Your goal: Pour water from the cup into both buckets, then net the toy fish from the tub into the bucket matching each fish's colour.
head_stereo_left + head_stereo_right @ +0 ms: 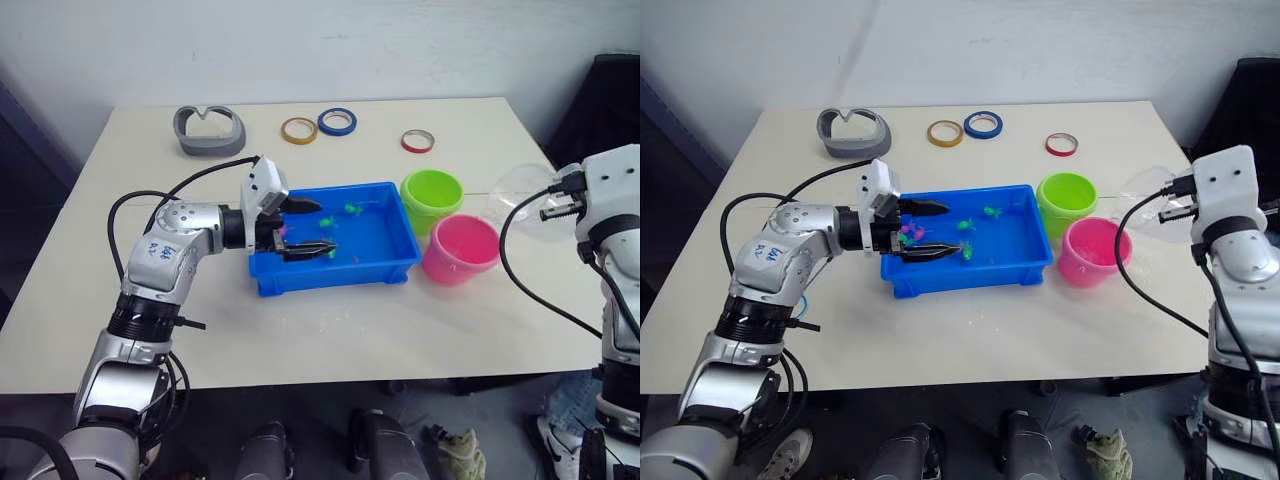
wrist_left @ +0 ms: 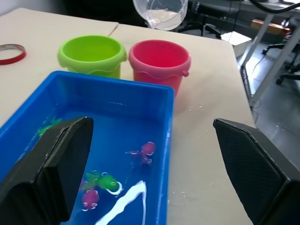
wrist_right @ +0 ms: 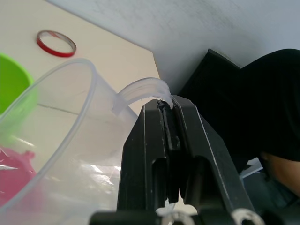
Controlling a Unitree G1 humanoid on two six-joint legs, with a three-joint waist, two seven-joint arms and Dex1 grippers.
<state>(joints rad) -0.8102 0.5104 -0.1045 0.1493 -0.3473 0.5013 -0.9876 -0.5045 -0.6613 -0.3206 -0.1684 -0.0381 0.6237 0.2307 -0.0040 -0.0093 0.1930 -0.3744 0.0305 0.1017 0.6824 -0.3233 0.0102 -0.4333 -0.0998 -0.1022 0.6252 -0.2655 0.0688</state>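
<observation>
The blue tub (image 1: pixel 330 275) sits mid-table with water and several tiny pink and green toy fish (image 2: pixel 146 151) in it. My left gripper (image 1: pixel 320 228) hovers open over the tub's left end, with nothing between its fingers (image 2: pixel 56 164). Right of the tub stand the lime green bucket (image 1: pixel 432 195) and, nearer, the pink bucket (image 1: pixel 460 248). My right gripper (image 3: pixel 167 105) is shut on the handle of the clear cup (image 1: pixel 520 195). The cup is tipped on its side in the air just right of the two buckets, mouth towards them.
A grey curved holder (image 1: pixel 209 130) and yellow (image 1: pixel 298 130), blue (image 1: pixel 337 122) and red (image 1: pixel 418 141) tape rings lie along the table's far side. The table's right edge runs just past the buckets, with a black chair (image 1: pixel 610 100) beyond.
</observation>
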